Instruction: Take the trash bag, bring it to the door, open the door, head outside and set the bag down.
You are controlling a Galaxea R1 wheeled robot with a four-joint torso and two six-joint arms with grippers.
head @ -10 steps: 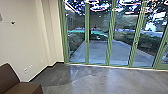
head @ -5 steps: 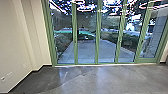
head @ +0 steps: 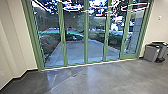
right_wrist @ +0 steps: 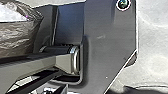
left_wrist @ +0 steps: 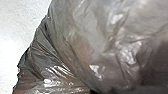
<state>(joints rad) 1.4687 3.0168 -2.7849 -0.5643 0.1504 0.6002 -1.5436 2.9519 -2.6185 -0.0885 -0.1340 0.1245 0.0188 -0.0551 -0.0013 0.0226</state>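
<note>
I cannot tell whether the left gripper or right gripper is wide or holding. The translucent trash bag (left_wrist: 100, 50) is close to my left wrist, presumably carried low so my forward view is free. Glass door (head: 129, 56) stands at one o'clock, grey bin (head: 151, 53) at two.

No readable text — no labels; no signs.

dark plate (right_wrist: 102, 37), round fitting (right_wrist: 123, 3), grey bar (right_wrist: 27, 67)
</note>
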